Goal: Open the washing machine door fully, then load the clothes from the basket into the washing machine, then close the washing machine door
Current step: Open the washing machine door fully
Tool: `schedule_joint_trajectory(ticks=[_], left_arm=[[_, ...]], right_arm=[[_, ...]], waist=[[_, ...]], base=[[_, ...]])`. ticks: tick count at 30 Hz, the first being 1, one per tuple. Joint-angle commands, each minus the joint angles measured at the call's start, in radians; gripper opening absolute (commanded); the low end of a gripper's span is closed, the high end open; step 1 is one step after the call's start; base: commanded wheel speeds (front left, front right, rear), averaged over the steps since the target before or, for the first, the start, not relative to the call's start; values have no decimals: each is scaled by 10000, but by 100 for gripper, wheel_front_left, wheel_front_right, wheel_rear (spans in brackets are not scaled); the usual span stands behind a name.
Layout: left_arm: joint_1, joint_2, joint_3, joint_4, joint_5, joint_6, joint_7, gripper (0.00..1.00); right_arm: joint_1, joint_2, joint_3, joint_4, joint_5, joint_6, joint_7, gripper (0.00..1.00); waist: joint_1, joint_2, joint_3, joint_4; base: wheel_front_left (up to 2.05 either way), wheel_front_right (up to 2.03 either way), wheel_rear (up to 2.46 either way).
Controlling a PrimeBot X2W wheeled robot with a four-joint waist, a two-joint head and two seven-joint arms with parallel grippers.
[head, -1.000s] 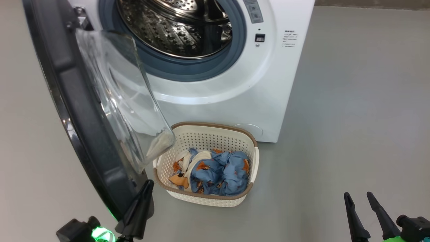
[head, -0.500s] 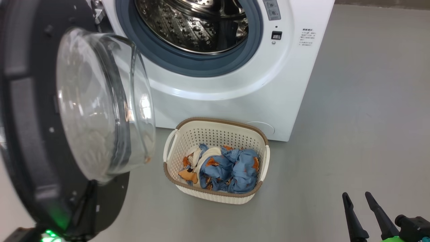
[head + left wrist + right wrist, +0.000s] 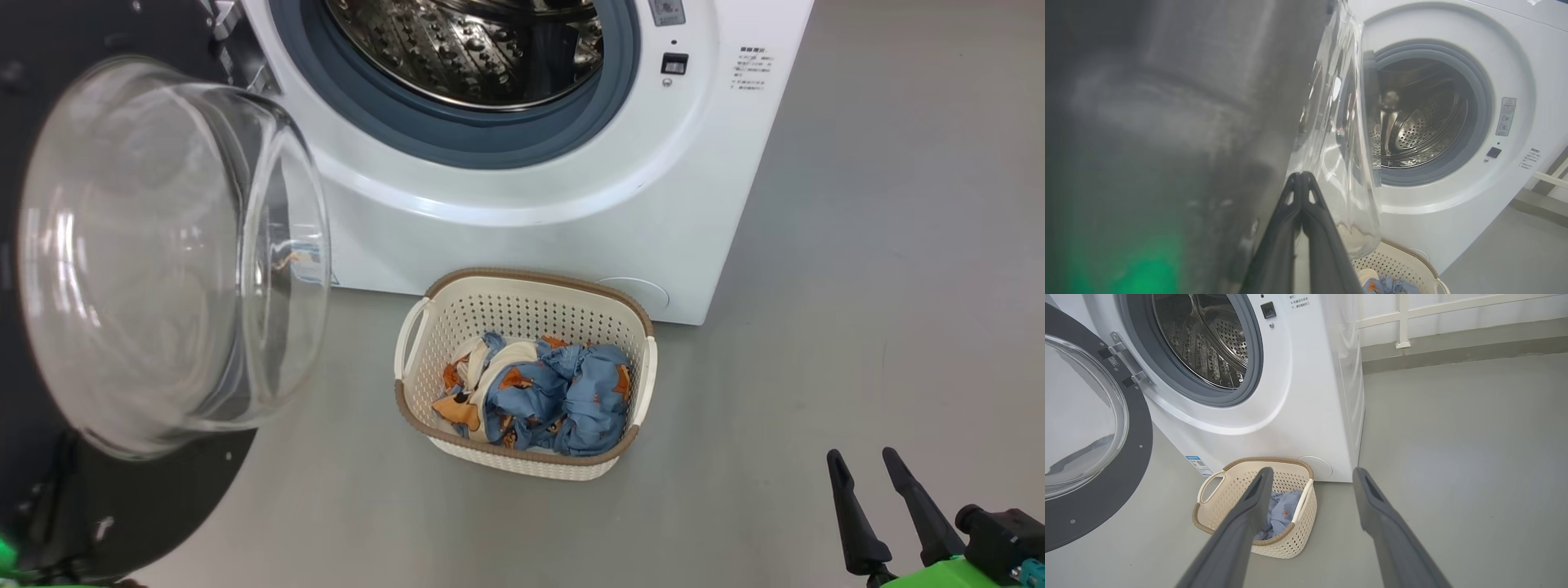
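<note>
Dark left end effector (image 3: 1301, 175), pressed together, seemingly touches door (image 3: 1167, 122); right end effector (image 3: 1312, 472) spread.

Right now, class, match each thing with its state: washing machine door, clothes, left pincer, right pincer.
Things: 1 washing machine door; 2 clothes; 3 left pincer; 4 right pincer.
States: A pressed shut; B lying in the basket; C swung wide on its hinge; D spread open, empty.
Pairs: 1-C, 2-B, 3-A, 4-D.
</note>
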Motion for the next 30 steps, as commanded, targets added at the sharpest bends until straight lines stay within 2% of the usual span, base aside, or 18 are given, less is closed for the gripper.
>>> schedule_joint_trajectory(ticks=[1,17,30], left_arm=[[-473,468,674,-121,77,146,-63,0],[-1399,948,2532,1017,671,164,-64,0],[-3040,1802,3975,3287,1151,-449,-64,0]], right_arm=[[-276,-68,285,-227,-15,29,-120,100],[-576,-30,298,-241,-67,29,-120,100],[-902,-158,342,-258,-149,29,-120,100]], waist=[[0,0,35,-9],[0,0,421,-18],[0,0,990,-127]], base=[[0,0,0],[0,0,0],[0,0,0]])
